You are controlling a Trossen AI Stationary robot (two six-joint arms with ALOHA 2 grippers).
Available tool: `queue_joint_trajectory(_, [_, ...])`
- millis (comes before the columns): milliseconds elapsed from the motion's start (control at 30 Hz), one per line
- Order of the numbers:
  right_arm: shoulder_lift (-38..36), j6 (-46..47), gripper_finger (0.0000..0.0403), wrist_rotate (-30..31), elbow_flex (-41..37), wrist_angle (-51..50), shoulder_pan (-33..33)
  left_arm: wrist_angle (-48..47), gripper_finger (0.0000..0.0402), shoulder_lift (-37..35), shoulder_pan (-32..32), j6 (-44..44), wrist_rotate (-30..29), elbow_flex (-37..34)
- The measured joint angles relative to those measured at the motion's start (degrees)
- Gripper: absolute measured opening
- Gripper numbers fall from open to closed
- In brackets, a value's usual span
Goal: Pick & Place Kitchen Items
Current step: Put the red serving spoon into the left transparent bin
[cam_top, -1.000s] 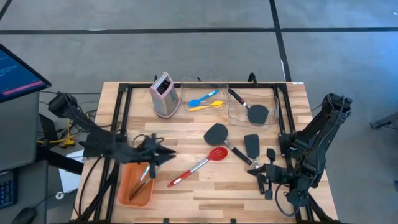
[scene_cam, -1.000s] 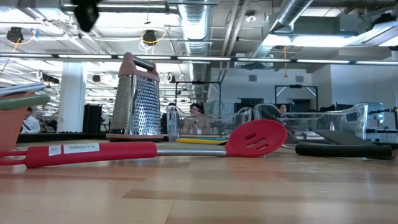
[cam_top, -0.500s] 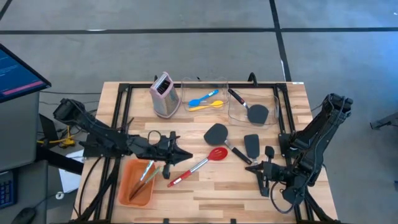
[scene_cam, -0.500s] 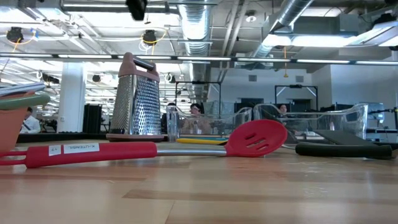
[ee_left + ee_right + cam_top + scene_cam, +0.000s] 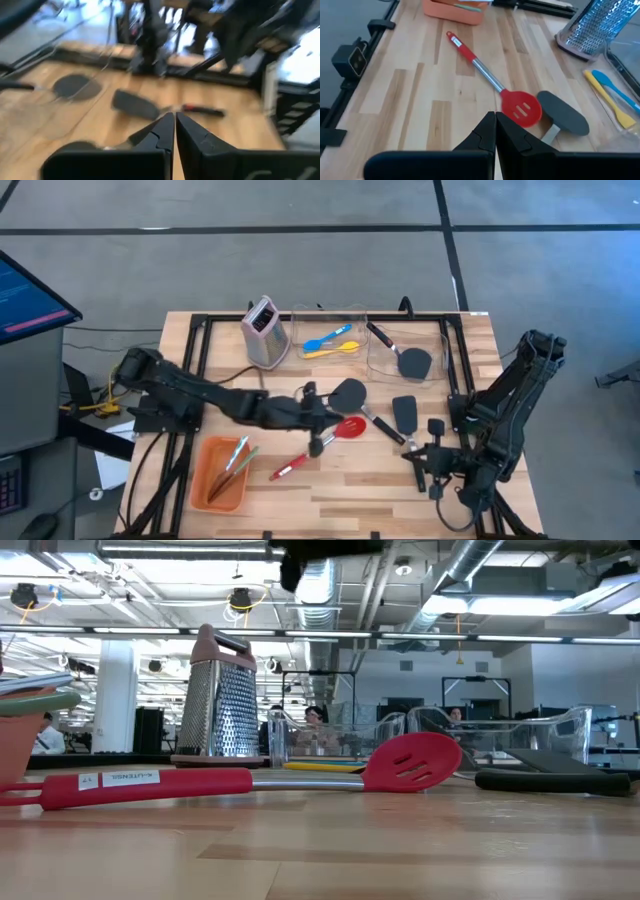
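Taking the red spoon [image 5: 322,442] as our landmark and working leftward-first, we are seeing the orange tray [image 5: 206,481] well to its left, already holding a few thin tools [image 5: 236,458] in green, pale blue and brown. Behind the spoon's handle end, the grater [image 5: 263,332] is standing upright.

The left gripper [image 5: 318,442] is hanging directly over the spoon's shaft, just short of the bowl, with its fingers pressed together and nothing between them. We are judging this the main hazard: coming down shut, it would be knocking or rolling the spoon rather than gripping it, and a shove could be pushing the bowl into the round black spatula [image 5: 349,393] lying just behind and touching it. If it is opening late, one finger may be landing on the shaft and skidding it sideways.

Behind the spoon's bowl, the blue and yellow spoons [image 5: 331,343] are sitting in a clear bin [image 5: 300,315]; another spatula [image 5: 404,358] is lying in the bin [image 5: 442,345] beside it. To the right of the spoon, a square spatula [image 5: 404,414] is lying near the right gripper [image 5: 433,477], which is waiting, shut and empty, well right of the spoon; a long reach by the left arm could be crowding it.
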Motion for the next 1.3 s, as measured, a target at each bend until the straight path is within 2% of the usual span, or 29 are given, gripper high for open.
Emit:
queue_joint_trajectory(100, [0.0,1.39,0.0,0.06,0.0,0.16,0.93,-9.24,0.0003,3.16,1.39,1.11,-0.04,6.3])
queue_joint_trajectory(267, [-0.02,6.36,0.0,0.34,0.0,-0.28,2.21,-31.13,0.0003,6.6,2.22,2.01,-3.66,15.94])
queue_joint_trajectory(367, [-0.01,7.55,0.0,0.82,0.0,-0.36,2.88,-36.9,0.0003,7.55,2.5,2.01,-2.25,19.09])
queue_joint_trajectory(567, [-0.02,7.56,0.0,1.05,0.0,-0.21,2.73,-41.09,0.0003,7.74,3.22,-0.72,9.02,19.2])
queue_joint_trajectory(667, [-0.02,8.82,0.0,1.07,0.0,-0.02,2.61,-43.8,0.0003,9.64,3.08,-1.82,9.94,19.12])
queue_joint_trajectory(867, [-0.01,10.56,0.0,1.05,-0.02,-0.06,2.3,-43.28,0.0016,14.61,2.46,-1.69,9.84,19.13])
queue_joint_trajectory(1000, [-0.02,10.55,0.0,0.98,-0.02,-0.72,2.32,-42.99,0.0047,16.7,2.84,-2.49,9.84,19.11])
queue_joint_trajectory(1300, [-0.02,10.51,0.0,0.94,-0.02,-2.68,2.32,-45.18,0.0139,19.28,2.93,-14.52,12.99,19.08])
